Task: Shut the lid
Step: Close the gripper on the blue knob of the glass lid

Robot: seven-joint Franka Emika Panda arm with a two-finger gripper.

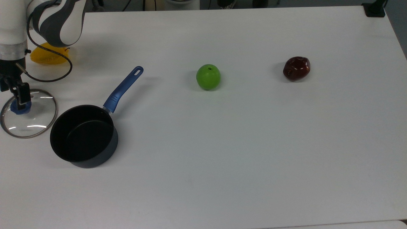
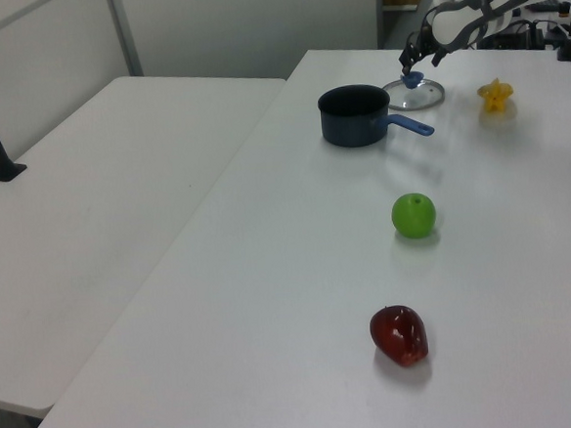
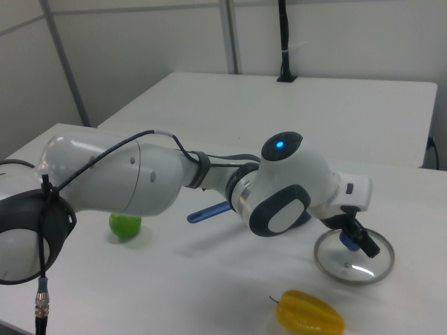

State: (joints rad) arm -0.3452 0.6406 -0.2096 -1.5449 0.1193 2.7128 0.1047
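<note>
Pan (image 1: 83,135) stands just beside lid (image 1: 29,113) near the table's (image 1: 254,159) edge at the top view's left, handle (image 1: 122,89) angled toward mid-table. Yellow fruit (image 1: 47,56) near lid. Apple (image 1: 208,76) and red fruit (image 1: 296,68) well apart, open tabletop around both.
</note>
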